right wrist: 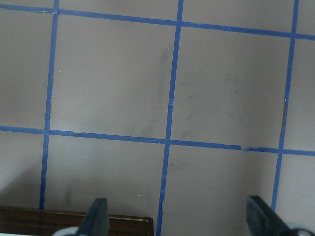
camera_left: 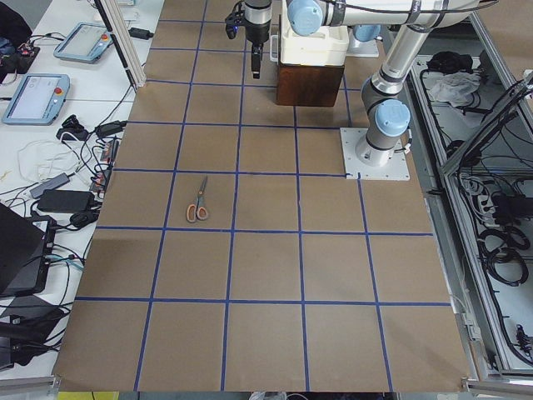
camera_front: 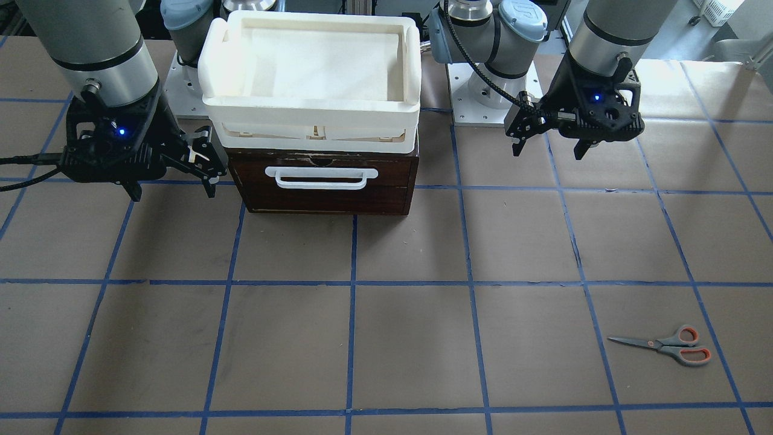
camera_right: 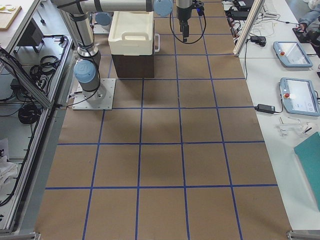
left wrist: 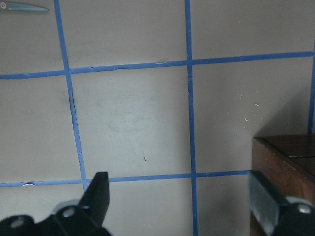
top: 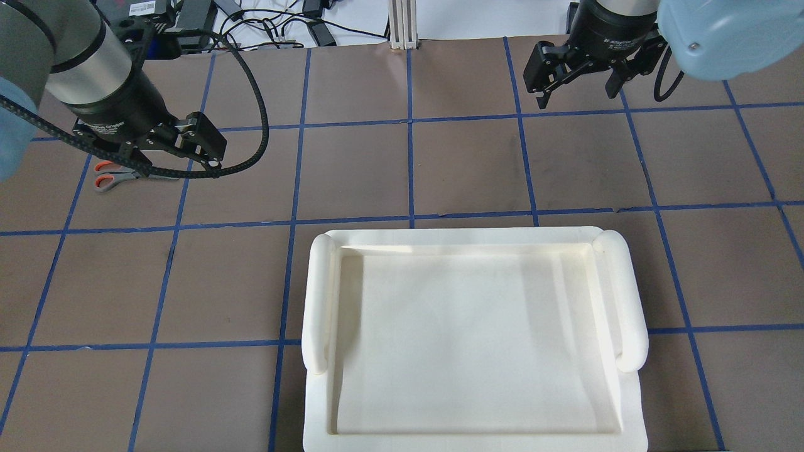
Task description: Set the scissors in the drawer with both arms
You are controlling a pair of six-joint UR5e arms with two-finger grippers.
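Pulling the closed drawer [camera_front: 326, 199] squarely by its handle [camera_front: 322, 177] suits the right gripper [camera_front: 173, 188], spread empty beside it; the left gripper [camera_front: 549, 151], also spread empty, should straddle the scissors [camera_front: 664, 345] lying flat, well apart on the table [camera_front: 410, 338].

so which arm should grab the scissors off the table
Left, probably. The scissors lie on the robot's left side of the table, the same side as the left gripper, which is open and empty. The right gripper hangs beyond the drawer, on the other side.
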